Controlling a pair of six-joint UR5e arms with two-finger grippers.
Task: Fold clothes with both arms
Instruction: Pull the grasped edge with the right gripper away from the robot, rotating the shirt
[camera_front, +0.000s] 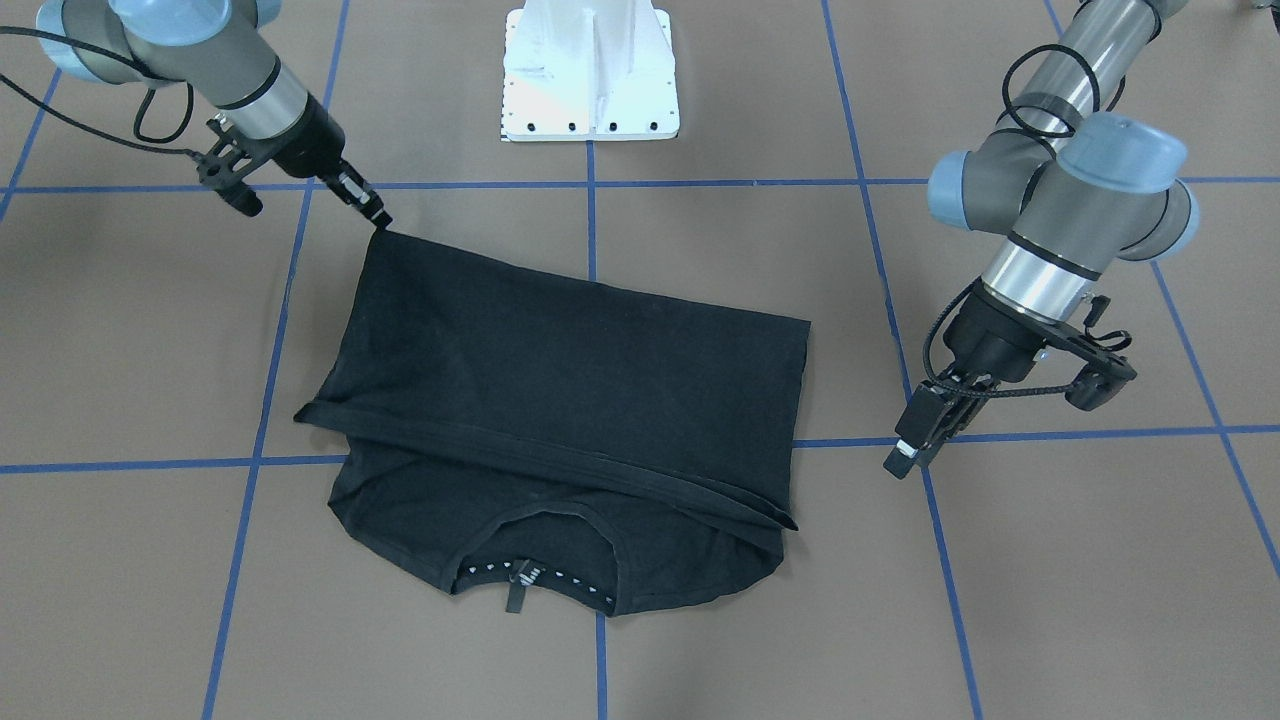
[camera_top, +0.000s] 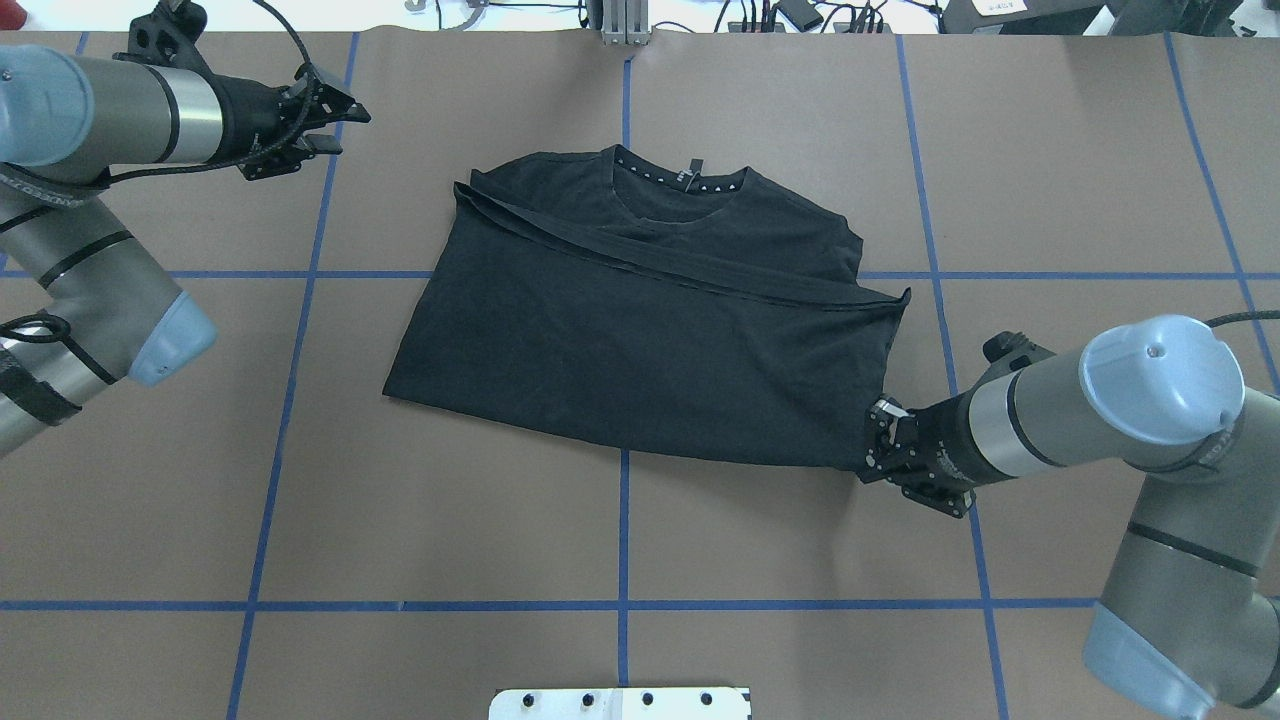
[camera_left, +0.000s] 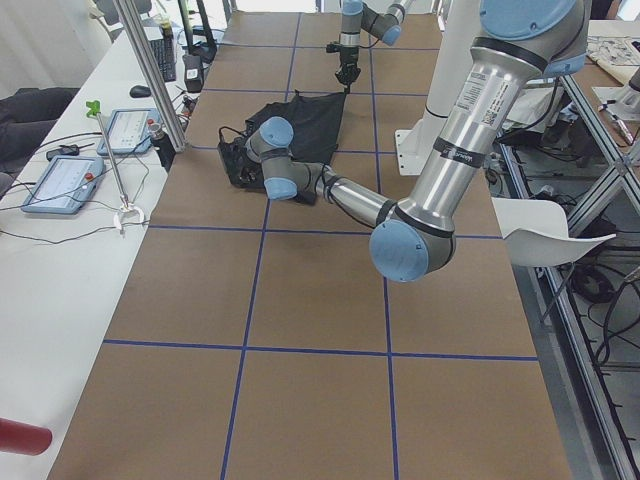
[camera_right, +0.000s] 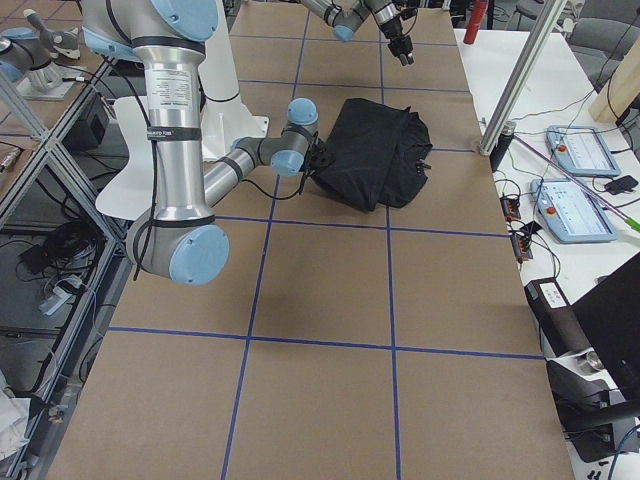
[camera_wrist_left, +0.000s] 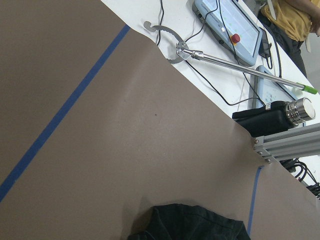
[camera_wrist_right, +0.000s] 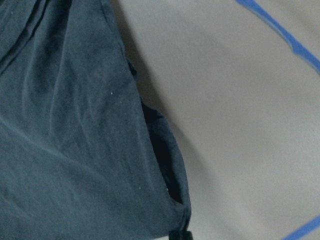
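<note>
A black T-shirt (camera_top: 640, 340) of soft, matt cloth, lightly creased, lies on a table (camera_top: 400, 500) covered in matt brown paper ruled with smooth blue tape (camera_top: 623, 520). The left arm (camera_top: 110, 115) and right arm (camera_top: 1040, 420) are satin silver-grey metal tubes with smooth light blue plastic caps. The base plate (camera_front: 590, 70) is glossy white.

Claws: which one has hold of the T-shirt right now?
The right claw, pinching the black T-shirt at its corner nearest the robot; the left claw hangs apart from the fabric, touching nothing.
</note>
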